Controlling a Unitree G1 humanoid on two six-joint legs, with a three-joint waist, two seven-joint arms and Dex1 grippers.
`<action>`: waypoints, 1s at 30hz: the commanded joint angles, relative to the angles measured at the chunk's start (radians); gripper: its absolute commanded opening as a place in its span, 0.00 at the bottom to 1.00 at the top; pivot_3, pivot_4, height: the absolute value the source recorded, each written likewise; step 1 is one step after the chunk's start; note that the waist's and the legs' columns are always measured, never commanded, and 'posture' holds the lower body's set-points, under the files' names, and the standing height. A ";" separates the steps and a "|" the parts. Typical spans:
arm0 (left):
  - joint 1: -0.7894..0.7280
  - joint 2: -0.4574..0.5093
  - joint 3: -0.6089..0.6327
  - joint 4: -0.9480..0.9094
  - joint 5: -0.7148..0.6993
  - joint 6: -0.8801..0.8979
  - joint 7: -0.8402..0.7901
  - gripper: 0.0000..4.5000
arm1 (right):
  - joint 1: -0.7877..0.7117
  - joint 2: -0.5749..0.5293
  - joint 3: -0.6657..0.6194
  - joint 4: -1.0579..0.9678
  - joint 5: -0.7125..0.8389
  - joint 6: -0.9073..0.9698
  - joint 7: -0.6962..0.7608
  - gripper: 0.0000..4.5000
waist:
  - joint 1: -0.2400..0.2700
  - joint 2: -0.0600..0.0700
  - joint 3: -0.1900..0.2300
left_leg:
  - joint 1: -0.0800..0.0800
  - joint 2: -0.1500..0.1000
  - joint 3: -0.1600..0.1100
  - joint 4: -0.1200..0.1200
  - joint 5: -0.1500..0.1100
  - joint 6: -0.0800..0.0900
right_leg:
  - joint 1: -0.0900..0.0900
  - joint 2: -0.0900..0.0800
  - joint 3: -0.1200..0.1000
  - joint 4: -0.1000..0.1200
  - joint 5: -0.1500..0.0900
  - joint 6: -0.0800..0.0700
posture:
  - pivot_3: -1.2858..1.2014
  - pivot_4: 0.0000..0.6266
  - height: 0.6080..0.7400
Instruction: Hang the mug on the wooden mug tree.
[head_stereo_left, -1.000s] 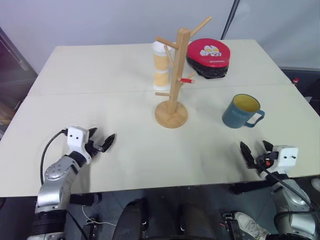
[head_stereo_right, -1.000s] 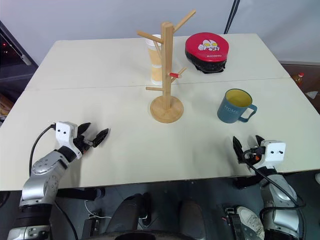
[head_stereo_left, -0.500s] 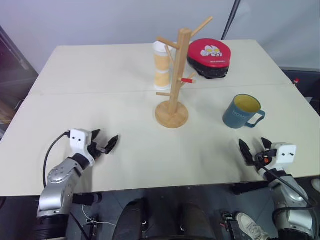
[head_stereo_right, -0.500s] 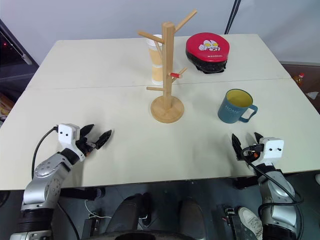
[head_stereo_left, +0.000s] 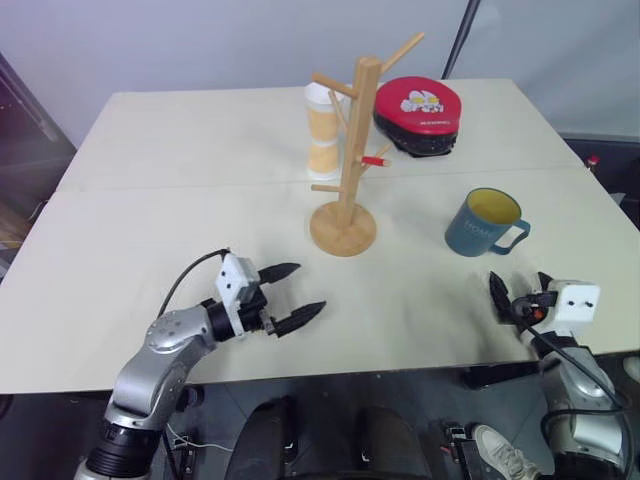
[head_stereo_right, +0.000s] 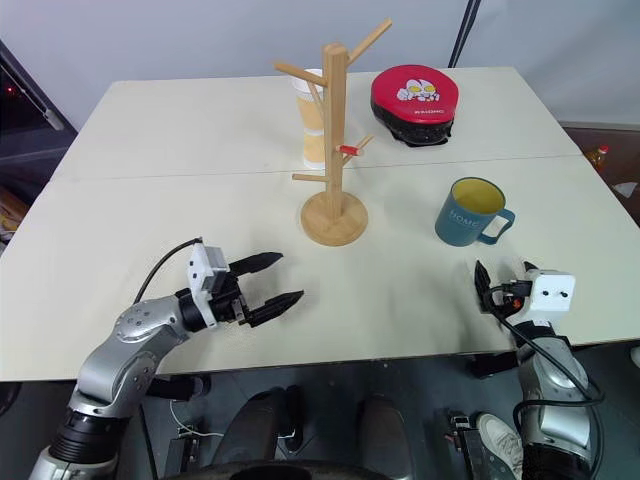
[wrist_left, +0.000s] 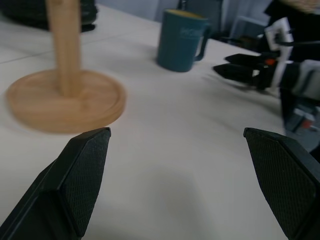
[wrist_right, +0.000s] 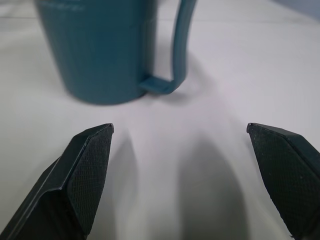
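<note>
The dark teal mug with a yellow inside stands upright on the table's right side, its loop handle facing the front right. The wooden mug tree stands at mid table on its round base, with a red-tipped peg on its right. My right gripper hovers open just in front of the mug, apart from it. My left gripper is open and empty over the table in front of the tree, pointing right toward the mug and my right gripper.
A tall orange-and-white paper cup stack stands just behind the tree. A red round pad lies at the back right. A seam runs across the table, whose front edge lies just under both grippers.
My left gripper has swung right from the table's left front toward the middle and turned to point right. The right gripper has barely moved.
</note>
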 joint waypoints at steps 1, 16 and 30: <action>-0.041 0.007 -0.021 -0.031 -0.005 -0.006 -0.024 1.00 | -0.035 -0.018 -0.037 -0.030 -0.026 -0.032 -0.052 0.98 | 0.000 0.000 0.000 | 0.000 0.000 0.000 0.000 0.000 0.000 | 0.000 0.000 0.000 0.000 0.000 0.000 | 0.52 0.24 1.00; -0.075 0.020 -0.027 -0.041 -0.005 0.005 -0.028 1.00 | -0.170 -0.041 -0.011 0.094 -0.093 -0.031 -0.105 0.98 | 0.000 0.000 0.000 | 0.000 0.000 0.001 0.001 0.001 0.002 | 0.001 0.002 0.000 0.000 0.000 0.001 | 0.52 0.24 1.00; -0.075 0.033 -0.021 -0.097 -0.027 0.042 -0.012 1.00 | -0.275 -0.073 0.010 0.262 -0.107 -0.054 -0.070 0.86 | 0.000 0.000 0.000 | 0.000 0.000 0.001 0.002 0.001 0.002 | 0.001 0.004 -0.001 0.001 0.002 0.004 | 0.52 0.24 1.00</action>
